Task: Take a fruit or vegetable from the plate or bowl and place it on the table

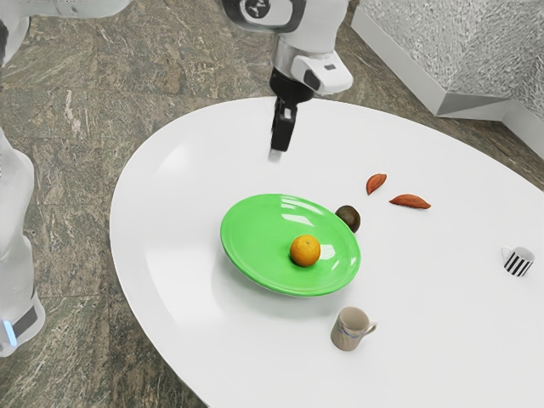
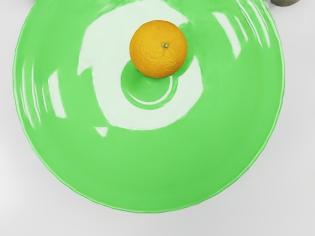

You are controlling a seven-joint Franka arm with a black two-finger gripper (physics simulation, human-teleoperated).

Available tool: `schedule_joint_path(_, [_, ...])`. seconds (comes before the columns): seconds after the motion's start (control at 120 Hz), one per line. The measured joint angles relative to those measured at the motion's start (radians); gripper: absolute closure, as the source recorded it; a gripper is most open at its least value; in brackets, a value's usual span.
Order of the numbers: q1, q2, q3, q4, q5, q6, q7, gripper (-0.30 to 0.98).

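Observation:
In the exterior view my gripper point(image 1: 280, 146) hangs above the white table, beyond the far rim of the green plate point(image 1: 263, 234). An orange point(image 1: 305, 251) rests on the plate, toward the exterior view's right of its middle. Seen from the hand, the orange point(image 2: 158, 49) lies beside the round ring at the centre of the green plate point(image 2: 147, 167). A gap separates my gripper from both orange and plate.
A dark avocado-like thing point(image 1: 348, 218) is at the plate's edge. Two reddish-brown pieces point(image 1: 376, 183) point(image 1: 410, 201) lie farther back. A beige mug point(image 1: 348, 330) stands near the plate, and a striped mug point(image 1: 518, 262) at the exterior view's right.

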Motion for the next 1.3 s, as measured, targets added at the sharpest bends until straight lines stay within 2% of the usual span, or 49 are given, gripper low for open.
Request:
schedule_joint_path(0.108, [0.0,0.143,-0.005,0.086,-0.031,0.03,0.02,0.0])
schedule_joint_path(0.208, [0.001,0.201,0.0,0.13,-0.058,0.073,0.038,0.0])
schedule_joint_path(0.3, [0.006,0.21,0.002,0.133,-0.066,0.103,0.051,0.0])
schedule_joint_path(0.708, [0.025,0.215,0.014,-0.128,-0.078,0.297,0.09,0.0])
schedule_joint_path(0.967, [0.014,0.282,0.014,-0.132,-0.08,0.367,0.101,0.0])
schedule_joint_path(1.3, [0.005,0.294,0.037,-0.139,-0.072,0.401,0.11,0.0])
